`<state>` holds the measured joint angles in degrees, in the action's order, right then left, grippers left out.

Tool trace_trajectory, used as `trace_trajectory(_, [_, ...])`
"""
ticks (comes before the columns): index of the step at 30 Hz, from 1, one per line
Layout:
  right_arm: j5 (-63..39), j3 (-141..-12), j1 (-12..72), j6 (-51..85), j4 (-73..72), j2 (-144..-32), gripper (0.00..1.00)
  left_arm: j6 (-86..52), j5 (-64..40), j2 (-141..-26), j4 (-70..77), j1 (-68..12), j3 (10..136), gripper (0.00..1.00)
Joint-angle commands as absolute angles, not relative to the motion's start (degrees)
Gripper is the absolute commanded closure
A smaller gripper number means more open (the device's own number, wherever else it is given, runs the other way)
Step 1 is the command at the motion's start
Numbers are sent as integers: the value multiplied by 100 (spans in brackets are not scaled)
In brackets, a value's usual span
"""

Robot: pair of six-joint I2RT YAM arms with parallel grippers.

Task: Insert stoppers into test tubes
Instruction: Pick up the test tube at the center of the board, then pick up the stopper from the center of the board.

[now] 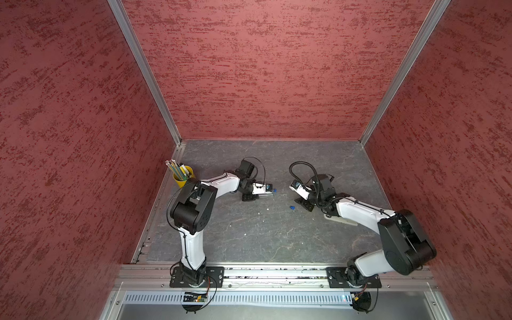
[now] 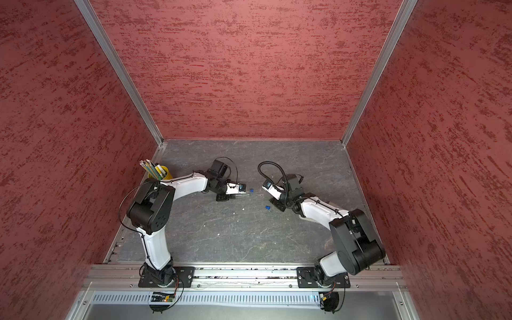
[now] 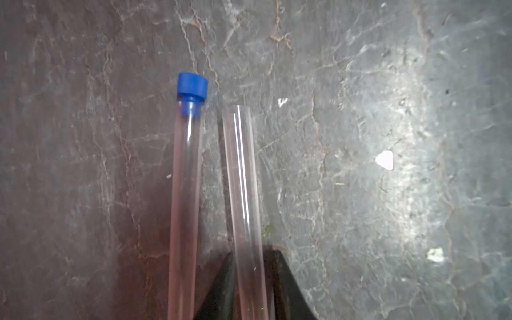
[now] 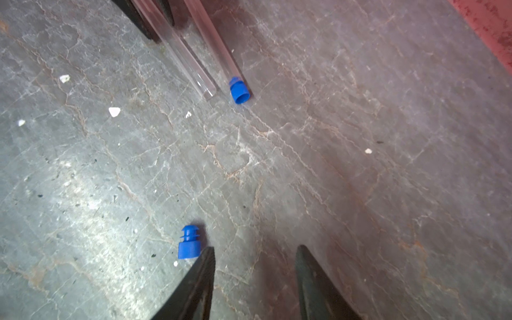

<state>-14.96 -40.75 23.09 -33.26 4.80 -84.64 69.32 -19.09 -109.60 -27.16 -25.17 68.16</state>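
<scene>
Grey slate bench [image 1: 249, 235], red walls [image 1: 249, 69]. Left claw [image 3: 250, 257] closing on open test tube [image 3: 241, 171]. Capped test tube [image 3: 185, 180] just beside that claw, seated stopper [image 3: 192, 84] in its mouth. Loose stopper [image 4: 189, 245] lies right of left claw, just beside one fingertip of right claw [image 4: 255, 247], whose fingers are spread apart.

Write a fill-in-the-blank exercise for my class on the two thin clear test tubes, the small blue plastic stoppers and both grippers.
1. One thin clear test tube already has a small blue plastic ____ in its mouth.
2. Between the fingers of the left gripper lies the second tube, which has ____ stopper.
3. The loose blue stopper lies on the grey stone-look table beside the right gripper, whose jaws are ____.
Missing words: stopper; no; open.
</scene>
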Motion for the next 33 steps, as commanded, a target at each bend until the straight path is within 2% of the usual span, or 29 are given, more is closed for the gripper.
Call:
trace_trajectory(1, [-1627,-4026,2342,-3216,671,-8358,50,6999,-2013,-11077,-2834,-2487,6892,78])
trace_trajectory(5, [-1779,-4017,2387,-3195,844,-8406,50,6998,-2011,-11071,-2834,-2478,6874,81])
trace_trajectory(22, [-2178,-4176,2584,-3103,934,-8939,53,7028,-1986,-11039,-2944,-2461,6855,80])
trace_trajectory(33, [-2112,-4250,2602,-3111,798,-9088,60,7031,-1961,-11032,-2929,-2479,6855,80])
